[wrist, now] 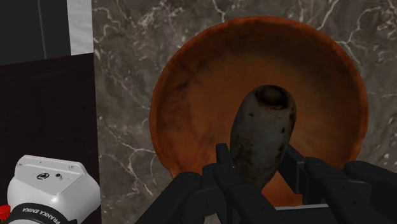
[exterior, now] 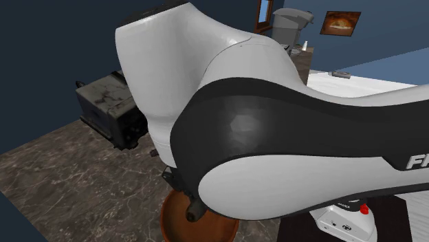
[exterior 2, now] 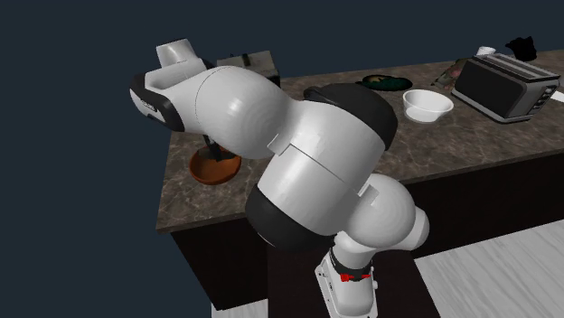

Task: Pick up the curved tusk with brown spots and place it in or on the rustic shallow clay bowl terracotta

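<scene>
The curved tusk (wrist: 262, 133), greyish with brown spots, points end-on at the wrist camera. My gripper (wrist: 257, 170) is shut on the tusk, one black finger (wrist: 222, 167) on each side of its lower part. Directly beneath it lies the shallow terracotta bowl (wrist: 191, 108), so the tusk hangs over the bowl's inside. The same bowl (exterior: 175, 218) peeks out under my arm in the shoulder view, and the bowl (exterior 2: 215, 169) stands near the counter's corner in the second exterior view.
The dark marble counter (wrist: 127, 76) ends close beside the bowl, with my stand's base (wrist: 51, 191) below that edge. A worn toaster (exterior: 110, 106) sits farther along the counter. A white bowl (exterior 2: 427, 104) and a dark plate (exterior 2: 383, 83) stand near that toaster (exterior 2: 504, 87).
</scene>
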Available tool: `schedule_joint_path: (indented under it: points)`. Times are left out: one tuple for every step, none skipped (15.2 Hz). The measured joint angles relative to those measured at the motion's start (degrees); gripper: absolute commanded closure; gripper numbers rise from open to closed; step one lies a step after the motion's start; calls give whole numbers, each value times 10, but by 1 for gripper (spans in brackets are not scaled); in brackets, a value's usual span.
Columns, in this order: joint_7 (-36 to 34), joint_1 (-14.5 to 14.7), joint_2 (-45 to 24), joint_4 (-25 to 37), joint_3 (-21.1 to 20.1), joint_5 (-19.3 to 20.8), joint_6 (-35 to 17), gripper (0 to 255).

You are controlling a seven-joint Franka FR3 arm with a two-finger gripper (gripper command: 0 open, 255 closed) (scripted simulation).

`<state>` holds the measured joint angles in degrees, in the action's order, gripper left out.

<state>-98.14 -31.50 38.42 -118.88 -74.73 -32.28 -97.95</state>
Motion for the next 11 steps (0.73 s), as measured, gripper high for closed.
schedule_joint_path:
  points:
    - [0, 0, 0, -1, -1, -1, -1, 255]
    - [0, 0, 0, -1, -2, -1, -2, 255]
    - [0, 0, 0, -2, -2, -1, -2, 255]
    - [0, 0, 0, -2, -2, -1, -3, 255]
    - [0, 0, 0, -2, -2, -1, -3, 255]
    - [0, 0, 0, -2, -2, -1, -3, 0]
    - [0, 0, 0, -2, -2, -1, -3, 0]
    - [0, 0, 0, -2, -2, -1, -3, 0]
    - [0, 0, 0, -2, -2, -1, -3, 0]
    - [0, 0, 0, -2, -2, -1, -3, 0]
    - [0, 0, 0, -2, -2, -1, -3, 0]
